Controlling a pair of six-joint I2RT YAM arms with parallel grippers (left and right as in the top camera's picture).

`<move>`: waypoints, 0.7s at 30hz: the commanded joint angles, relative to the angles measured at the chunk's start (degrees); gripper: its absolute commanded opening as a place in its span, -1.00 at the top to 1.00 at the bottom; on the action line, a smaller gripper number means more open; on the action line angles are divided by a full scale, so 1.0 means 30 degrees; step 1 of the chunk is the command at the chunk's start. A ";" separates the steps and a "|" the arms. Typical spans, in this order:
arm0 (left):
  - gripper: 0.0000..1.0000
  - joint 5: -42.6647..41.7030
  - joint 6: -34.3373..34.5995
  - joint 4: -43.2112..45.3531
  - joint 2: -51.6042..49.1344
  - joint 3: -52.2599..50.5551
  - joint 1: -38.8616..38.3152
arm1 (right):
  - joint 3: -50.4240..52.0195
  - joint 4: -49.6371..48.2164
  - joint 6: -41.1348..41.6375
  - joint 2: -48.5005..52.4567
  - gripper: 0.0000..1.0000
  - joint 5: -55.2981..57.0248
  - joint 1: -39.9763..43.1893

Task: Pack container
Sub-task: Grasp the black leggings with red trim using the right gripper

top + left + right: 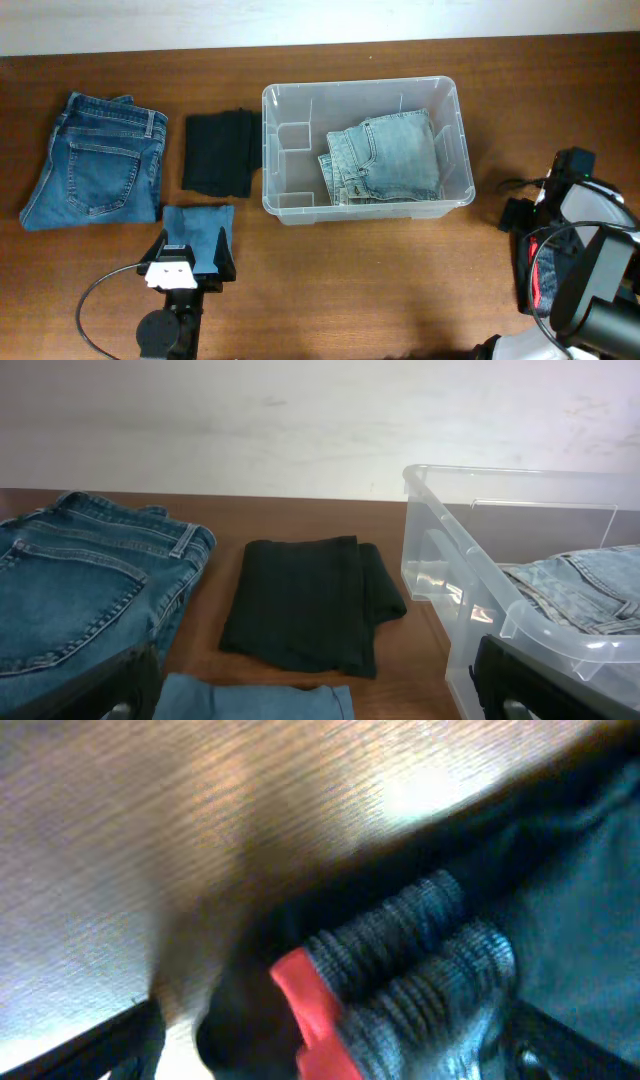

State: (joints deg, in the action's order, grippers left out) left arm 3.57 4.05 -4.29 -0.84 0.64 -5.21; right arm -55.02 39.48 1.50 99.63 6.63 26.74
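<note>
The clear container stands mid-table with folded light-blue jeans in its right part; its rim also shows in the left wrist view. My left gripper is open, its fingers on either side of a small folded light-blue cloth, which also shows in the left wrist view. My right gripper is open, close above a grey ribbed garment with red trim at the table's right edge.
Folded dark-blue jeans lie at the far left. A folded black cloth lies between them and the container, also in the left wrist view. The right arm and its cables fill the right edge.
</note>
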 commanded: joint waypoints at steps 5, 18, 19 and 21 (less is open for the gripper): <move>-0.99 -0.0073 -0.0313 -0.0087 0.0146 -0.0044 0.0095 | 0.1982 -0.1494 0.0153 0.0379 -0.95 -0.1989 0.0379; -0.99 -0.0073 -0.0313 -0.0080 0.0146 -0.0044 0.0095 | 0.1982 -0.1406 0.0299 0.0379 -0.01 -0.2025 0.0379; -0.99 -0.0073 -0.0313 -0.0087 0.0146 -0.0044 0.0095 | 0.1982 -0.1406 0.0299 0.0379 0.04 -0.2091 0.0379; -0.99 -0.0073 -0.0313 -0.0087 0.0146 -0.0044 0.0095 | 0.1982 -0.1406 0.0299 0.0379 0.16 -0.2324 0.0379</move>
State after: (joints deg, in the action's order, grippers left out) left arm 3.57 4.03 -4.32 -0.84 0.64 -5.21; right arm -51.62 34.68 1.54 97.71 7.07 28.21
